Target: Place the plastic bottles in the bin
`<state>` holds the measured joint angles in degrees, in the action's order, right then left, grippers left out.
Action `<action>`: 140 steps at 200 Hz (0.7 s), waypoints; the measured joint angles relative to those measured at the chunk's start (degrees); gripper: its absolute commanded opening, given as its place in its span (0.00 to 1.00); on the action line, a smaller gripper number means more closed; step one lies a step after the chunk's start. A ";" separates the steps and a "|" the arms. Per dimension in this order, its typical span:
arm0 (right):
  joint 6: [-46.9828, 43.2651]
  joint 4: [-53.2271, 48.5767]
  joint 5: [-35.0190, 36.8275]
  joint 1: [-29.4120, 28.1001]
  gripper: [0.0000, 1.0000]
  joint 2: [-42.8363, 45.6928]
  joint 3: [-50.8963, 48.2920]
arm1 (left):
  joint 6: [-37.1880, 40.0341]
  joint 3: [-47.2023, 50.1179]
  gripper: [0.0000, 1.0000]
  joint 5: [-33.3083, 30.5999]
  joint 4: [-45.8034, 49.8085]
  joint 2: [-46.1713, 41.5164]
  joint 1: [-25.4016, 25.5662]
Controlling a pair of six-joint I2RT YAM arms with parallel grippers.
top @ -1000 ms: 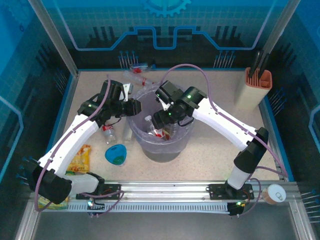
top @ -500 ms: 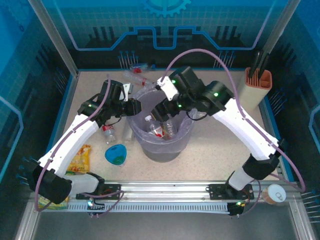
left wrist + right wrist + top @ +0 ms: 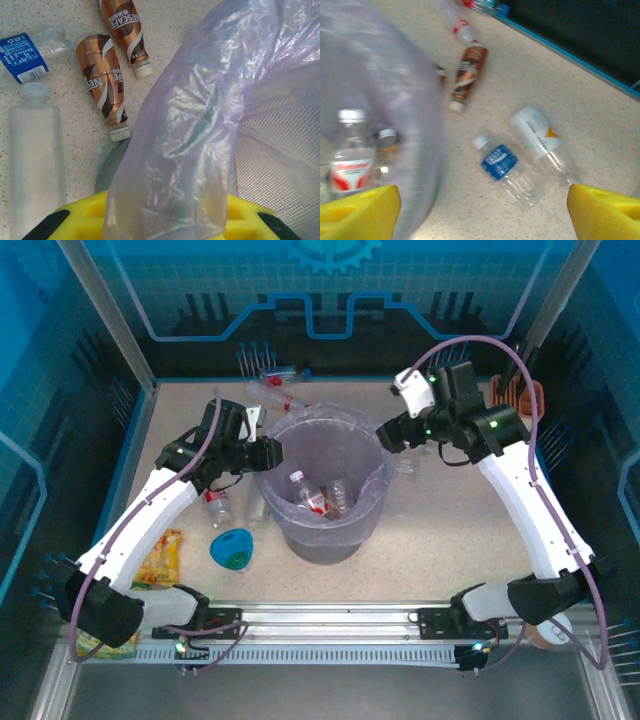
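The bin (image 3: 322,532), a grey bucket lined with a lilac bag (image 3: 200,125), stands mid-table. Several plastic bottles lie inside it (image 3: 300,490), one with a red label (image 3: 351,162). My left gripper (image 3: 268,452) is shut on the bag's edge at the bin's left rim (image 3: 165,220). My right gripper (image 3: 390,435) hovers open and empty just right of the bin, above a blue-labelled clear bottle (image 3: 507,170) and a white-labelled one (image 3: 540,137). Two brown bottles (image 3: 105,85) (image 3: 125,30) lie on the table behind the bin, and clear ones left of it.
More bottles lie at the back edge (image 3: 275,390). A blue bowl (image 3: 232,548) and a yellow snack packet (image 3: 160,560) sit front left. A knife block (image 3: 528,398) stands back right behind my right arm. A paper cup (image 3: 548,628) is at the front right.
My right arm has come up out of the bin and swung right and back, its gripper open and empty. The left arm has stayed still, holding the bag.
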<state>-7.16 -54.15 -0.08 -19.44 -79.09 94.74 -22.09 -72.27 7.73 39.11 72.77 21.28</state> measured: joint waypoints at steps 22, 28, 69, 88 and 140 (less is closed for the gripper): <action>-0.68 1.33 -0.22 6.60 0.87 -0.98 -3.08 | 0.02 0.00 0.28 0.00 0.02 0.00 0.00; -0.92 1.55 -0.17 7.67 0.87 -1.55 -3.54 | 0.02 0.00 0.28 0.00 0.02 0.00 0.00; -3.87 3.28 -0.22 12.79 0.88 -11.58 -6.01 | 0.00 -0.02 0.28 0.02 0.02 0.04 0.00; -5.81 3.72 0.66 13.66 0.89 -18.78 -6.01 | 0.00 -0.02 0.28 0.02 0.00 0.04 0.00; -8.81 5.44 1.31 13.90 0.93 -32.11 -3.98 | -0.02 -0.02 0.28 0.00 0.04 0.04 0.00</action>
<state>-15.97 -48.71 1.23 -5.54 -111.20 90.76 -22.11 -72.29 7.73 39.16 72.82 21.28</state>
